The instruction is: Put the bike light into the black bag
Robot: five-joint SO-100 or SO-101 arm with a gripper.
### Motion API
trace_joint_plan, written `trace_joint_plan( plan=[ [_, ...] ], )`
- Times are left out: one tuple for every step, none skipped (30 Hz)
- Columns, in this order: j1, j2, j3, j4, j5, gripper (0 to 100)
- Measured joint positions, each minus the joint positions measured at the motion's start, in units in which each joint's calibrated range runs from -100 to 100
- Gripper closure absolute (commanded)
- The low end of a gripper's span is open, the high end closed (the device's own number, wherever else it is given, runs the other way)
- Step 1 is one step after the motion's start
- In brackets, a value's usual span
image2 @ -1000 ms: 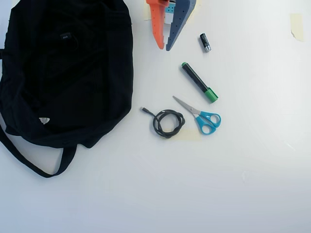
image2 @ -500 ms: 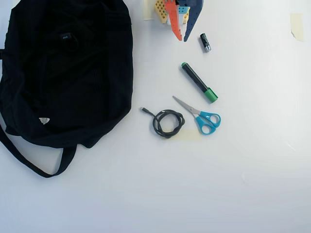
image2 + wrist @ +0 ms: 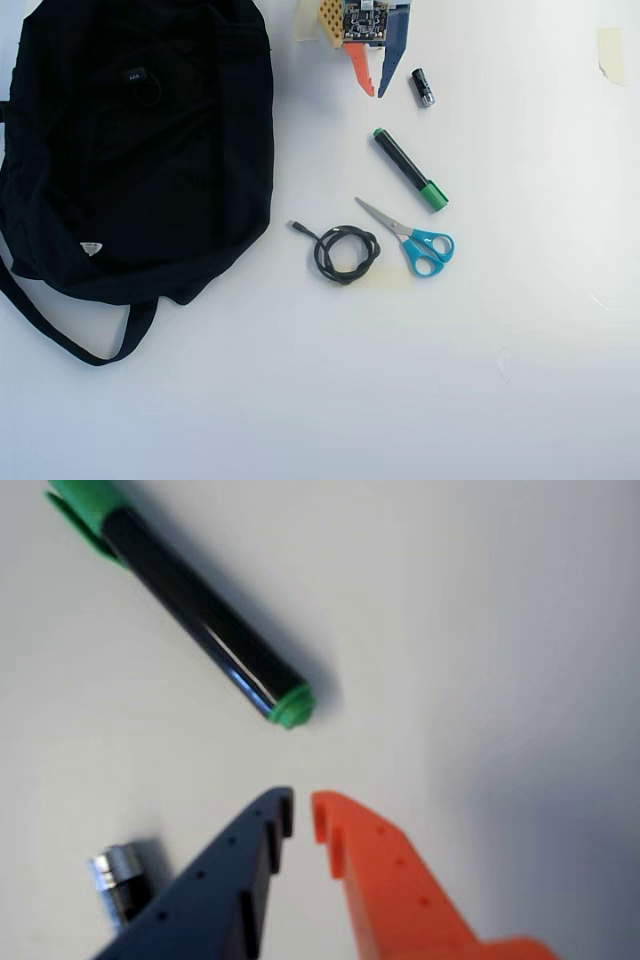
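The black bag (image 3: 200,170) lies at the left in the overhead view, with its strap (image 3: 60,335) trailing below and a small white tag (image 3: 91,247). The bike light (image 3: 141,82), a small black block with a ring loop, rests on the bag's upper part and is hard to make out against the fabric. My gripper (image 3: 376,93) is at the top centre, to the right of the bag. Its orange and dark blue fingers are nearly together with nothing between them. In the wrist view the gripper (image 3: 302,810) hovers over bare table.
A green-capped black marker (image 3: 410,170) (image 3: 200,610) lies just below the gripper. A small black cylinder with a silver end (image 3: 423,88) (image 3: 120,880) is beside the dark blue finger. Blue scissors (image 3: 415,240) and a coiled black cable (image 3: 345,250) lie further down.
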State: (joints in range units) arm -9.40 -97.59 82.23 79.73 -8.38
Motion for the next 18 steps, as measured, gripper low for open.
trace_joint_plan(
  plan=[
    [0.0,-0.6,1.3,-0.2,0.2,98],
    [0.0,-1.0,2.0,-0.3,0.1,98],
    [0.0,-1.2,2.3,-0.5,0.1,98],
    [0.0,-1.2,3.0,-0.6,0.0,98],
    [0.0,-1.2,4.0,-1.0,0.0,98],
    [0.0,-1.2,5.0,-1.7,0.0,98],
    [0.0,-1.2,5.7,-2.6,0.0,98],
    [0.0,-1.2,6.4,-3.2,0.2,98],
    [0.0,-1.2,7.2,-3.9,0.2,98],
    [0.1,-1.2,8.0,-4.2,0.2,98],
    [0.1,-1.2,9.3,-5.8,0.1,98],
    [-0.1,-1.2,11.7,-7.0,0.1,98],
    [-0.2,-1.1,13.9,-8.8,0.2,98],
    [-0.1,-1.4,14.9,-9.1,0.0,98],
    [0.6,-1.3,15.3,-9.3,0.0,98],
    [0.4,-1.4,15.6,-9.3,0.0,98],
    [0.1,-1.4,15.8,-9.4,0.0,98],
    [0.1,-1.4,15.8,-9.4,0.0,98]
  ],
)
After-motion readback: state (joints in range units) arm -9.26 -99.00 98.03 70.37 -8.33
